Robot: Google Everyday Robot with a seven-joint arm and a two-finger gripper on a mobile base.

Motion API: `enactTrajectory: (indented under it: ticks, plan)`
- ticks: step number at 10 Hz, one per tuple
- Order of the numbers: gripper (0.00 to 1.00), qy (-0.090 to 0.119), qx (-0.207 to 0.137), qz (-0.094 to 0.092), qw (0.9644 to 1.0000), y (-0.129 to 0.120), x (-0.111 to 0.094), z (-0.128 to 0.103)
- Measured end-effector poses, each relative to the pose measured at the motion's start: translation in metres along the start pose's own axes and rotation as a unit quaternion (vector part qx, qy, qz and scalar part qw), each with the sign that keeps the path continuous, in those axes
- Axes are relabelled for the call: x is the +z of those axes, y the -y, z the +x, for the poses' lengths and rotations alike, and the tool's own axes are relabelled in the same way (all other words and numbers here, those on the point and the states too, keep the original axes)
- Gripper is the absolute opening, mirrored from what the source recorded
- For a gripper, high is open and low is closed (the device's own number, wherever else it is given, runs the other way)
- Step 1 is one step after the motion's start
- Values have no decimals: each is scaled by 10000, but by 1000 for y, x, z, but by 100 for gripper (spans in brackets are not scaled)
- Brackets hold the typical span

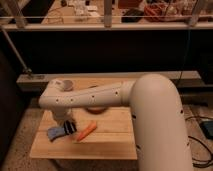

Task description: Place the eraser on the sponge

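The blue sponge (55, 133) lies flat on the left part of the wooden table (107, 145). My gripper (69, 126) hangs down from the white arm (85, 96), and its dark tip is right at the sponge's right end. I cannot make out the eraser as separate from the dark gripper tip. It may be inside the gripper or hidden behind it.
An orange carrot (86, 131) lies just right of the sponge and gripper. A round pale cup (65, 84) stands at the back left, and a brownish round dish (98, 109) shows partly under the arm. A rail and dark wall run behind the table.
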Motion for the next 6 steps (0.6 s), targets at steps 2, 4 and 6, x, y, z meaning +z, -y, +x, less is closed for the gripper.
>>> enactTrajectory:
  ticks: [2, 4, 6]
  plan:
    - [0, -25, -41, -4, 10000, 3, 1, 2]
    - [0, -55, -104, -14, 9999, 9, 2, 4]
    - [0, -74, -116, -21, 9999, 8, 3, 5]
